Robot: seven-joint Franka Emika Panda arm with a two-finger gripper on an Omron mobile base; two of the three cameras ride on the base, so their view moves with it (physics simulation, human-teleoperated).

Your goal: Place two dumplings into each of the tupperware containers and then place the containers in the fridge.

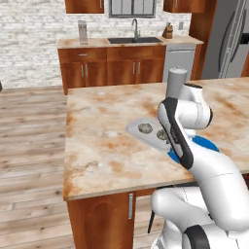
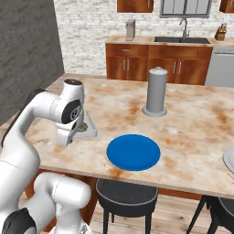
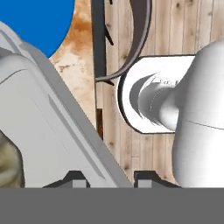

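A light grey tupperware container [image 1: 137, 130] lies on the marble island near its front edge. Two dumplings [image 1: 145, 128] sit in it, the second [image 1: 162, 136] partly behind my arm. In the right base view my gripper [image 2: 67, 137] reaches down at the container's [image 2: 89, 130] near edge, beside a dumpling [image 2: 82, 126]. In the hand view the container's rim [image 3: 78, 131] runs between the two fingertips of my gripper [image 3: 110, 180], which is open around it; a dumpling [image 3: 8, 162] shows at the left. The fridge [image 1: 228, 39] stands at the far right.
A round blue plate [image 2: 133, 152] lies right of the container. A tall grey cylinder [image 2: 156, 91] stands mid-island. A light-grey plate [image 2: 230, 160] pokes in at the right edge. Stools [image 2: 125, 194] stand under the island's front. A sink counter [image 1: 133, 41] runs along the back wall.
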